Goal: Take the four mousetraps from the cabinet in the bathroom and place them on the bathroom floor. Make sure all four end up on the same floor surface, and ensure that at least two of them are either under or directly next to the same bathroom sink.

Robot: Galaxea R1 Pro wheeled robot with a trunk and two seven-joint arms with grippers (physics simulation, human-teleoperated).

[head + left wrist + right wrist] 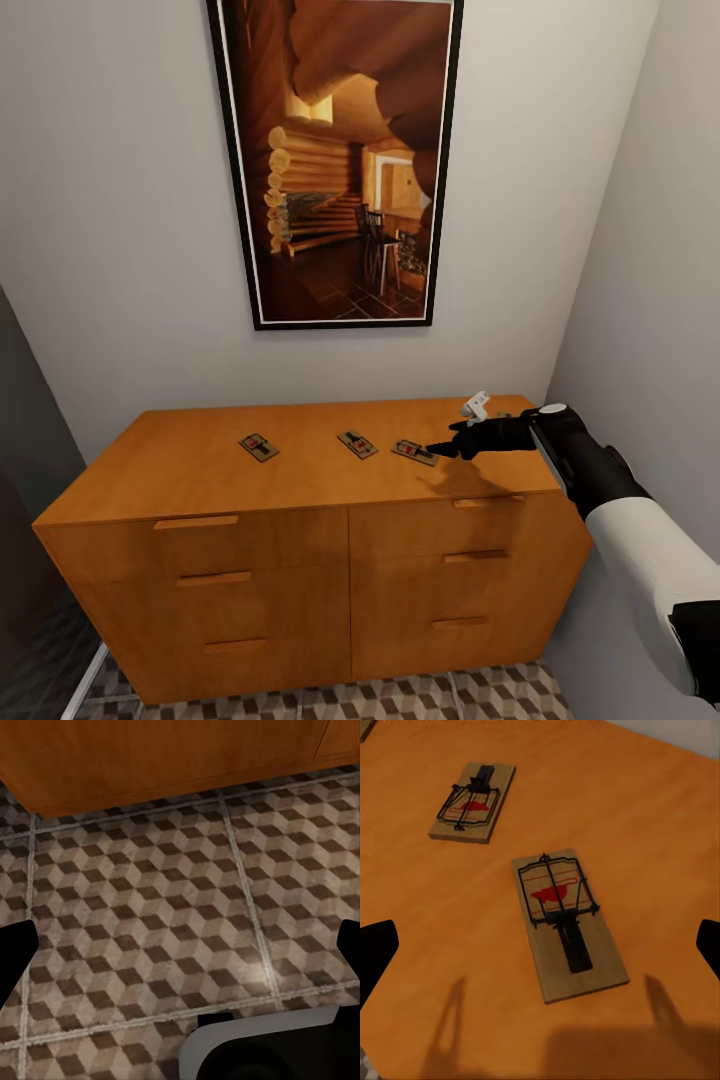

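Note:
Three mousetraps lie in a row on top of the orange-brown cabinet (pixel 200 470): a left one (pixel 258 446), a middle one (pixel 356 444) and a right one (pixel 414 452). My right gripper (pixel 438 450) hovers just above the cabinet top, its fingertips at the right mousetrap's right end. In the right wrist view this mousetrap (pixel 566 922) lies between the wide-apart fingers (pixel 375 952), untouched, with the middle mousetrap (pixel 472 802) beyond it. The right gripper (pixel 540 952) is open and empty. My left gripper (pixel 180 945) hangs open and empty over the cube-patterned bathroom floor (pixel 150 907).
A large framed picture (pixel 340 160) hangs on the wall above the cabinet. A side wall (pixel 660 300) stands close on the right, next to my right arm. The cabinet's base (pixel 150 757) meets the floor tiles (pixel 400 695) in front of me.

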